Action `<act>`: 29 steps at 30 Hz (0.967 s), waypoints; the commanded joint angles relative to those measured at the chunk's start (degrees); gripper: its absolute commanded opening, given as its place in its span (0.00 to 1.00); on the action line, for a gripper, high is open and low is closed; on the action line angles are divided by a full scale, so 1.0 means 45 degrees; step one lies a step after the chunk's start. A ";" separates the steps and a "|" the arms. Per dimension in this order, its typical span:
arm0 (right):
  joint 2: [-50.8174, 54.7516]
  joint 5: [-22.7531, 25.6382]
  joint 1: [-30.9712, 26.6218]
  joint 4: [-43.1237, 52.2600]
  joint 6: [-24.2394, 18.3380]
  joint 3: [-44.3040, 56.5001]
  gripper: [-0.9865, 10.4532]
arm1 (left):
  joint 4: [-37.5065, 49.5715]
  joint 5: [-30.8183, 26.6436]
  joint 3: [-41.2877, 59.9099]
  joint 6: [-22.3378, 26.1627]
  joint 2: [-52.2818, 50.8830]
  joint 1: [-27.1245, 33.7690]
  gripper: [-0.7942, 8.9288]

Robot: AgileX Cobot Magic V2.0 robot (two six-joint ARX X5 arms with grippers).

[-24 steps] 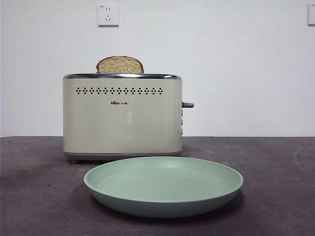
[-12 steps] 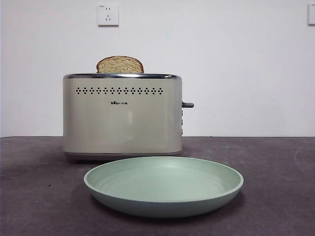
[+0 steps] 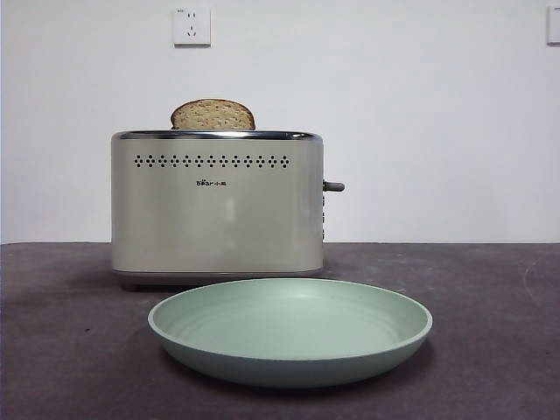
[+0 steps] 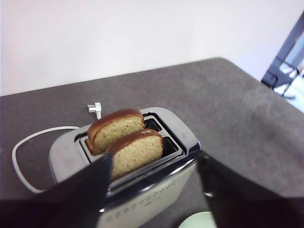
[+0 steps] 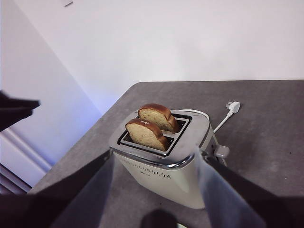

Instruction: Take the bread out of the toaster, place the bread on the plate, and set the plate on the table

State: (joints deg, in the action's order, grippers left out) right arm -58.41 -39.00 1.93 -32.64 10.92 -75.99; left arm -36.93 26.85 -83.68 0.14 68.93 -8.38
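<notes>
The table (image 3: 490,332) was seen as a dark grey-brown surface bearing everything else. The toaster (image 3: 217,206) was stood upright on it, with the plate (image 3: 290,331) laid flat just in front, touching nothing. Two slices were held upright in the toaster's slots; the bread (image 4: 135,153) was lodged in the slot nearer the plate, the second slice (image 4: 115,129) behind it. The left gripper (image 4: 154,164) was held above the toaster, jaws spread wide, the bread between and beyond them, untouched. The right gripper (image 5: 156,159) was likewise held clear above, jaws parted.
</notes>
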 commanded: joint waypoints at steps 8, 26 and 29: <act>-0.0189 -0.0015 0.0194 0.0049 -0.0311 -0.0044 0.33 | -0.2652 0.0461 -0.4464 0.3852 0.4891 -0.0199 0.44; -0.0277 0.0000 0.0194 0.0044 -0.0306 -0.0044 0.33 | -0.2662 0.0505 -0.5425 0.6139 0.7820 -0.0903 0.42; -0.0277 0.0000 0.0194 0.0044 -0.0306 -0.0044 0.33 | -0.2667 0.0486 -0.5425 0.6470 0.8038 -0.0903 0.36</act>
State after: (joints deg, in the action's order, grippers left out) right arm -59.61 -38.98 2.66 -32.71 10.00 -76.01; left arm -48.99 28.77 -108.01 27.51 104.05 -12.25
